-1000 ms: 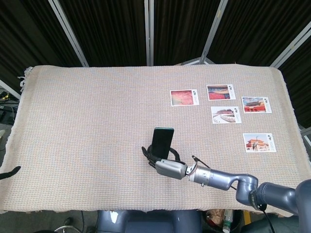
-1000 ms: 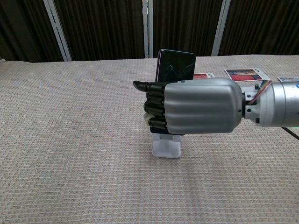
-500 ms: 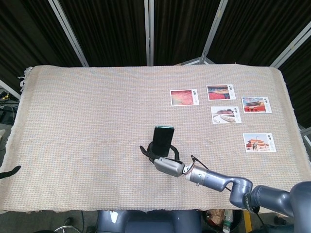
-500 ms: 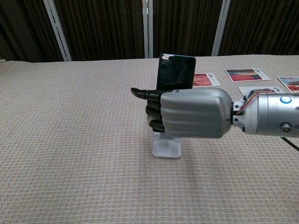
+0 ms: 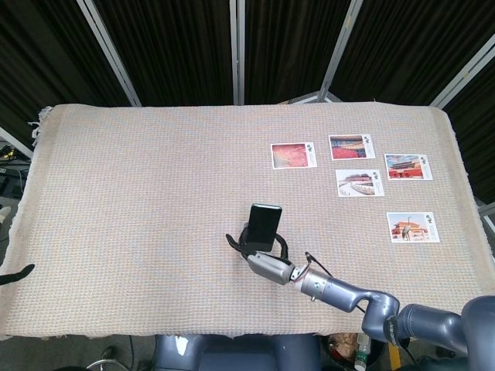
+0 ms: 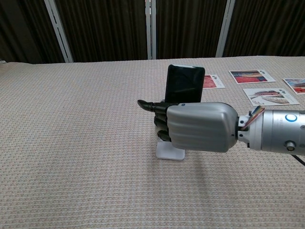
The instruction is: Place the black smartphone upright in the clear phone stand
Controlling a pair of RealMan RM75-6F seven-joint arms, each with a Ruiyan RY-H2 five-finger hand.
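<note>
My right hand (image 6: 198,127) (image 5: 267,263) grips the black smartphone (image 6: 184,84) (image 5: 264,227) around its lower part, holding it upright with the dark screen facing me. The phone's top half stands out above the fingers. Directly below the hand sits the clear phone stand (image 6: 170,151), of which only the base shows in the chest view; the hand hides the phone's lower edge, so I cannot tell whether it touches the stand. At the left edge of the head view only a dark fingertip of my left hand (image 5: 17,273) shows.
Several photo postcards lie on the woven table cloth (image 5: 139,193) at the right: a red one (image 5: 294,154), one behind it (image 5: 352,146), and others such as the nearest one (image 5: 412,227). Dark folding screens stand behind the table.
The right hand has lowered with the phone and shifted slightly right, bringing it closer to the stand. The phone now tilts a little more to the right. The left hand has not moved.
</note>
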